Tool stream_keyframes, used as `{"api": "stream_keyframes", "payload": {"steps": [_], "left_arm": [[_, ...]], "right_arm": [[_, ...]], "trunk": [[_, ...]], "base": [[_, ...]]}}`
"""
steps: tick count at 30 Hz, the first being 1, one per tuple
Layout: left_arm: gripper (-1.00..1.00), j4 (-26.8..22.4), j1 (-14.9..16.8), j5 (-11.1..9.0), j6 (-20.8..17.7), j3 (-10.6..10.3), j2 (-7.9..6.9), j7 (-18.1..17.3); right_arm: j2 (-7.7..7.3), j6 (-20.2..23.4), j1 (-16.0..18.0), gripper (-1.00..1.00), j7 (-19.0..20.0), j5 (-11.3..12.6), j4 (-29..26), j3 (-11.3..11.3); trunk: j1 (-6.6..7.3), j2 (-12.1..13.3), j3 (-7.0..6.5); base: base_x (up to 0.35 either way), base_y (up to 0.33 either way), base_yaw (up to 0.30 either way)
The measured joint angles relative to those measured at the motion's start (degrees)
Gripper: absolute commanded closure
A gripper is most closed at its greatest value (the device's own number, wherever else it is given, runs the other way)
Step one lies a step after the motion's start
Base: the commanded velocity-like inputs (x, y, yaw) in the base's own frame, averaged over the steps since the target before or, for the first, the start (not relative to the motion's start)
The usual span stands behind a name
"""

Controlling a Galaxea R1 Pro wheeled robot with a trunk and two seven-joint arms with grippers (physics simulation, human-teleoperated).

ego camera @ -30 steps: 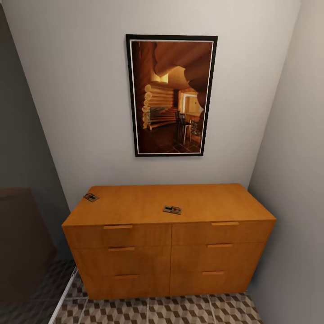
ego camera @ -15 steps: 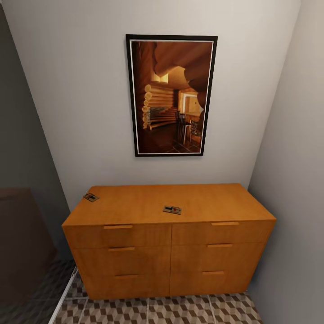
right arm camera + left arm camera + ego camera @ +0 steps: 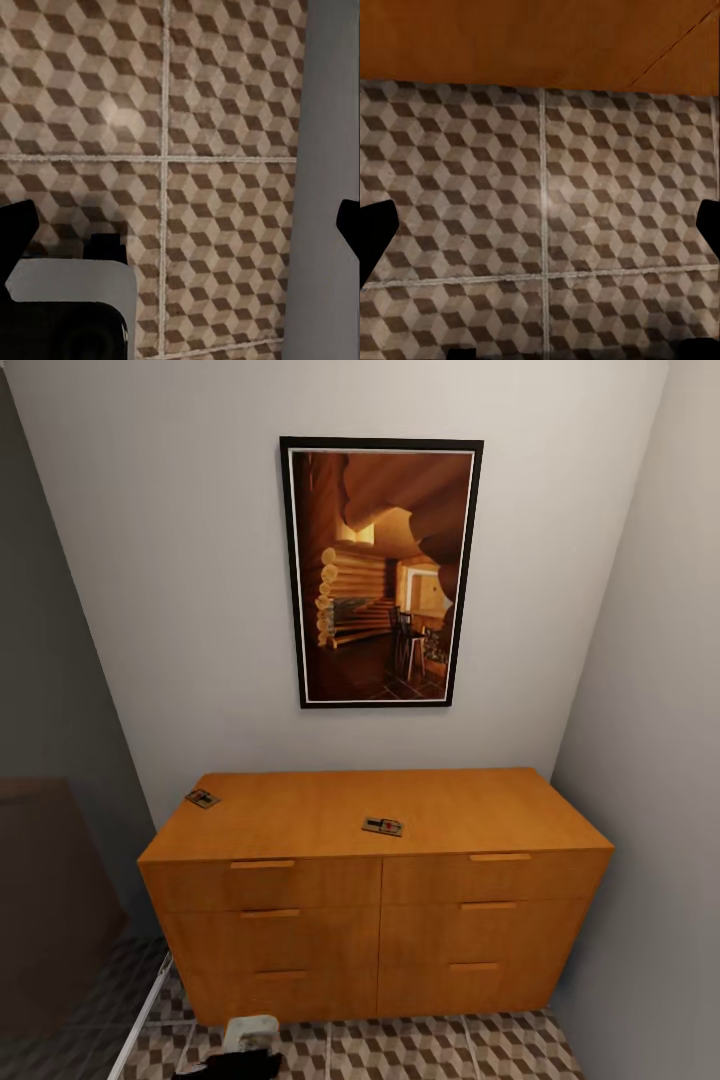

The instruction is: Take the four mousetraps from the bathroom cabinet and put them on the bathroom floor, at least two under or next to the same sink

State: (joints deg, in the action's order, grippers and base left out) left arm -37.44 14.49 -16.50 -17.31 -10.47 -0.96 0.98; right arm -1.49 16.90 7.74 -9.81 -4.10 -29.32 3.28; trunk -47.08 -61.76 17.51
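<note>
Cabinet [image 3: 375, 880] top bears two small mousetraps [image 3: 382, 826].

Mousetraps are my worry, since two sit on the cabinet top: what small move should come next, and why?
Probably raise the left hand toward the nearer mousetrap on the cabinet. Both hands hang low over the bathroom floor, open and holding nothing, while the other mousetrap lies at the top's far left corner.

Domestic interior: a wooden cabinet [image 3: 375, 890] stood against plain walls beneath a framed picture [image 3: 380, 572] at upper centre, on the cube-patterned tiled floor [image 3: 450, 1050].
</note>
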Motion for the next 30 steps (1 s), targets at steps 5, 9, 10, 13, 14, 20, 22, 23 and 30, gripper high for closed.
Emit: {"api": "stream_keyframes", "payload": {"steps": [5,9,10,13,14,20,22,23,30], "left_arm": [[-1.0,-11.03,-0.01,4.33,-5.36,0.02,-0.05,-0.05],[-1.0,-17.5,-0.01,6.65,-9.24,0.12,-0.01,-0.12],[-1.0,-19.61,-0.01,7.24,-10.59,0.13,0.0,-0.14],[-1.0,-25.87,-0.02,8.45,-14.53,0.15,0.02,-0.15],[-1.0,-27.91,-0.02,8.7,-15.73,0.15,0.0,-0.14],[-1.0,-38.16,-0.03,9.41,-21.24,0.13,0.02,-0.2],[-1.0,-40.57,-0.03,9.5,-22.54,0.11,0.04,-0.21],[-1.0,-41.64,-0.03,9.53,-23.11,0.1,0.09,-0.2],[-1.0,-47.74,0.08,9.66,-25.21,0.0,0.68,0.0]], "right_arm": [[-0.03,7.08,-0.02,-1.0,-0.1,0.2,-12.58,-0.83],[-0.06,11.05,-0.02,-1.0,-0.21,0.23,-18.68,-2.1],[-0.08,12.33,-0.02,-1.0,-0.25,0.25,-20.49,-2.67],[-0.1,16.04,-0.02,-1.0,-0.28,0.27,-25.68,-5.01],[-0.1,17.26,-0.02,-1.0,-0.26,0.27,-27.38,-5.96],[-0.1,24.79,-0.03,-1.0,-0.09,0.28,-37.64,-11.15],[-0.09,27.58,-0.03,-1.0,-0.05,0.29,-41.13,-12.21],[-0.09,29.04,-0.04,-1.0,-0.04,0.29,-42.87,-12.61],[-0.12,37.92,-0.04,-1.0,-0.03,0.26,-52.39,-13.78]], "trunk": [[0.0,0.0,0.0],[0.0,0.0,0.0],[0.0,0.0,0.0],[0.0,0.0,0.0],[0.0,0.0,0.0],[0.0,0.0,0.01],[0.0,0.0,0.01],[0.0,0.0,0.01],[0.0,0.0,0.01]], "base": [[0.0,0.0,0.0],[0.0,0.0,0.0],[0.0,0.0,0.0],[0.0,0.0,0.0],[0.0,0.0,0.0],[0.0,0.0,0.0],[0.0,0.0,0.0],[0.0,0.0,0.0],[0.0,0.0,0.0]]}}
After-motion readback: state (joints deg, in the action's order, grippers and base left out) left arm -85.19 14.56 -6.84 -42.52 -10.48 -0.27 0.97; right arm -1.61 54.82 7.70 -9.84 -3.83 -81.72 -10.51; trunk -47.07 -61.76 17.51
